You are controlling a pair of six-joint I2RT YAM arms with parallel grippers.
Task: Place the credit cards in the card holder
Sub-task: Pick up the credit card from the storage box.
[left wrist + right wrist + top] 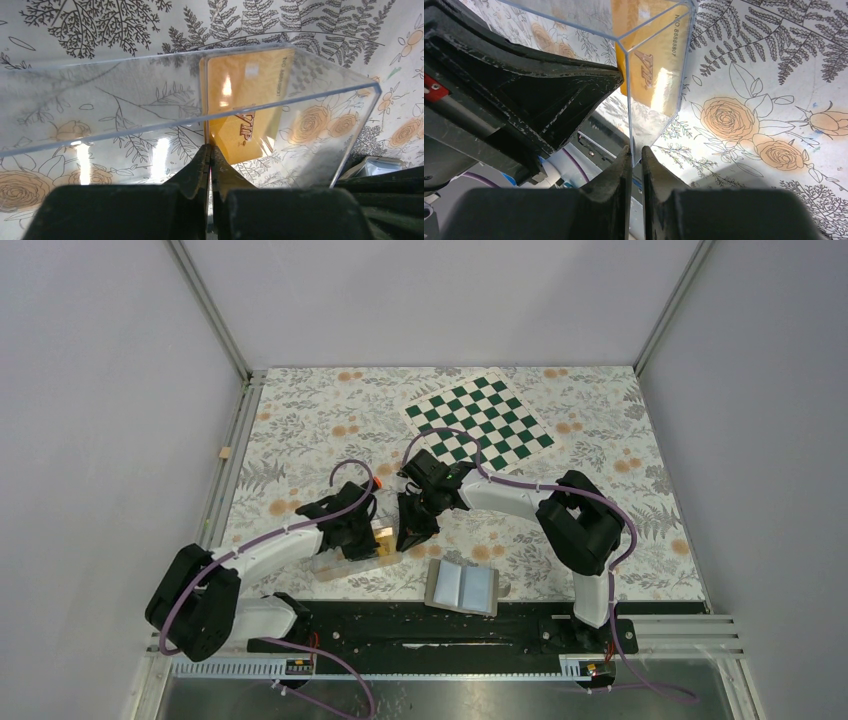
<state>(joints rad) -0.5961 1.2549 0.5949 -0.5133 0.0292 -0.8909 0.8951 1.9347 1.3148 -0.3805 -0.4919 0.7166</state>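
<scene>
Left gripper (210,152) clenched at the edge of a gold card in the clear tray (125,100), right gripper (636,152) pinching its end wall, apparently bracing it for picking out the credit cards (240,95) inside; card holder (462,587) lies open, apart, empty.

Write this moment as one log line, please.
left fingers: shut at edge of a gold card in clear tray | right fingers: shut on tray corner | gold cards: inside tray | card holder: open, apart from tray
</scene>
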